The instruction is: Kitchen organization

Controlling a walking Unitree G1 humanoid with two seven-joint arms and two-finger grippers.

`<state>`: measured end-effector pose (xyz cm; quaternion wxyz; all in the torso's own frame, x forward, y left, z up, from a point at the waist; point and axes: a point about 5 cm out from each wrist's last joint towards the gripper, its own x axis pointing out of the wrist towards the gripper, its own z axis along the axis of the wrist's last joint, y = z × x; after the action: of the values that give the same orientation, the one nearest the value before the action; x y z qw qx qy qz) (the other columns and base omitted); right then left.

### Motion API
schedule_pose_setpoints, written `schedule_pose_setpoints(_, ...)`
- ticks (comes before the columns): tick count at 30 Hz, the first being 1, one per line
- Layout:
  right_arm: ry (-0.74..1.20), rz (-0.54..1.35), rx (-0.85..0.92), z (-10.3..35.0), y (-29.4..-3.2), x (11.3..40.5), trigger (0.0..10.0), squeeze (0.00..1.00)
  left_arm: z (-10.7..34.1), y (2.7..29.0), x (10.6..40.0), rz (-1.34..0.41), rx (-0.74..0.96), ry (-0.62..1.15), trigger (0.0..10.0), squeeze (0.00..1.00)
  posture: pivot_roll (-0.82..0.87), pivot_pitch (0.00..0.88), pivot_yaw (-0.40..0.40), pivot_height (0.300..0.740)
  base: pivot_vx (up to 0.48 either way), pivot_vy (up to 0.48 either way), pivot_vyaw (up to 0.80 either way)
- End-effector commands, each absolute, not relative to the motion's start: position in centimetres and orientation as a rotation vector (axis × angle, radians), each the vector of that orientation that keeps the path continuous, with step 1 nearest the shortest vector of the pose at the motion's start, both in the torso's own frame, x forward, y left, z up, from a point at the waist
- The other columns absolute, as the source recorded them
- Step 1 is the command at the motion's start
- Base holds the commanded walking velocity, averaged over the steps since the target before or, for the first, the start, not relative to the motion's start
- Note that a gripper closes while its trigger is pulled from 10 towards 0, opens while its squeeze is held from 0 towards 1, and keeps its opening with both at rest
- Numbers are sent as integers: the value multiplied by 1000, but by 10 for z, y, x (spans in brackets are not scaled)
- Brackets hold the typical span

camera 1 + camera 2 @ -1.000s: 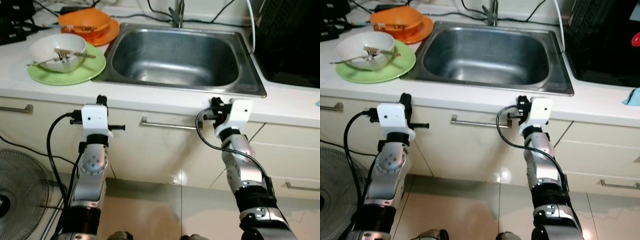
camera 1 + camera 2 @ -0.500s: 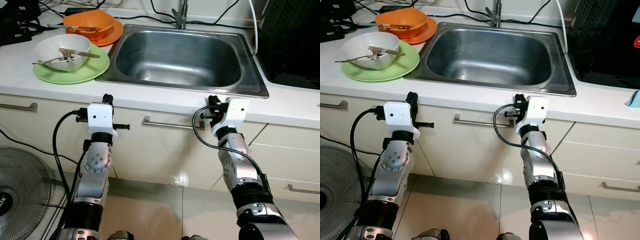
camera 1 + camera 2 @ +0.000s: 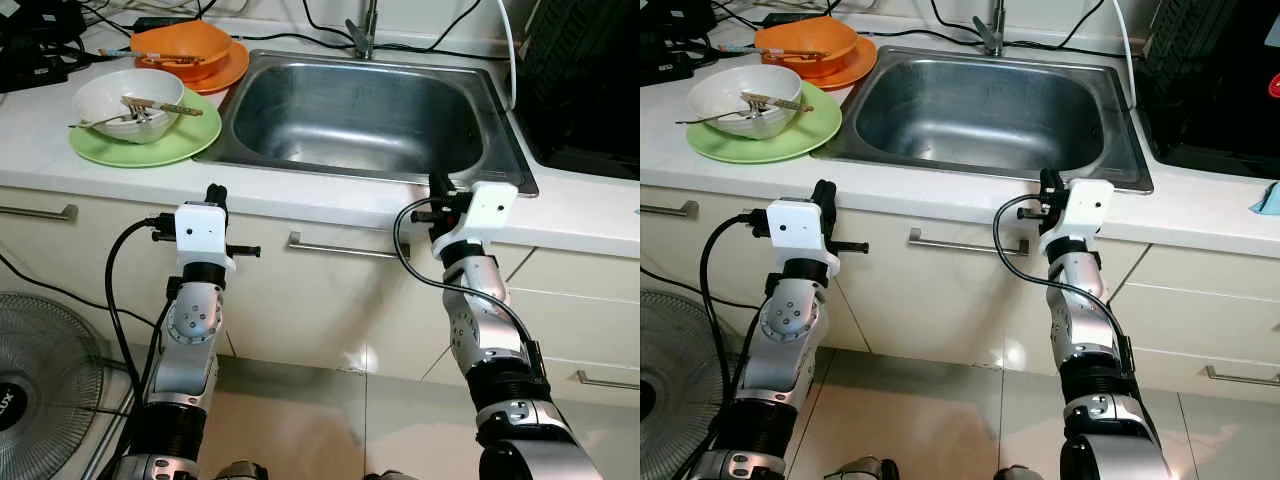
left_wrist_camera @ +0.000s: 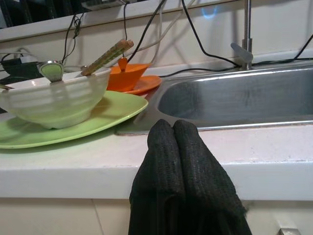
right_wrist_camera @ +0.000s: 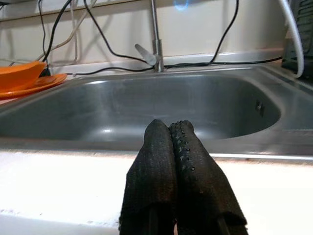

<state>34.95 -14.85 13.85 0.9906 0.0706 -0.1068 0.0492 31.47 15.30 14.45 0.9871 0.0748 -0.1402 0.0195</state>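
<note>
Since half a second ago the right tool [image 3: 436, 184] has risen to the table [image 3: 300, 205] edge before the sink [image 3: 370, 110], while the left tool [image 3: 215, 193] holds its place below the green plate [image 3: 190, 140]. Both tools are pressed narrow, holding nothing. The white bowl [image 3: 125, 100] rests on the green plate with utensils hard to identify; the orange bowl [image 3: 175, 45] sits behind.

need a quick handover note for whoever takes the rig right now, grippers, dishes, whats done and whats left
Left gripper: shut, empty, at the counter edge in front of the green plate.
Right gripper: shut, empty, at the counter edge in front of the sink.
Dishes: white bowl holding cutlery sits on the green plate; orange bowl sits on an orange plate behind it, both left of the sink.
Done: nothing picked up; the sink holds no dishes.
Left: probably move the dishes, starting with the white bowl.
</note>
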Motion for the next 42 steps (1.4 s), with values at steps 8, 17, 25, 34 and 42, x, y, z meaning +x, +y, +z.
schedule_pose_setpoints(8,-194,120,125,131,-144,347,10000,0,146,152,316,23,146,-278,10000,0,-31,61,0,740,0,348,-300)
schedule_pose_setpoints(17,-188,119,138,129,-143,346,10000,0,144,152,315,23,148,-267,10000,0,-30,66,1,740,0,375,0)
schedule_pose_setpoints(25,-180,112,145,127,-146,346,10000,0,143,150,315,14,166,-262,10000,0,-31,70,2,740,0,197,0)
schedule_pose_setpoints(34,-176,109,148,127,-147,346,10000,0,142,148,315,29,166,-258,10000,0,-30,73,3,740,0,0,0)
schedule_pose_setpoints(42,-176,123,145,126,-146,346,10000,0,148,150,314,48,160,-282,10000,0,-30,73,3,740,124,0,0)
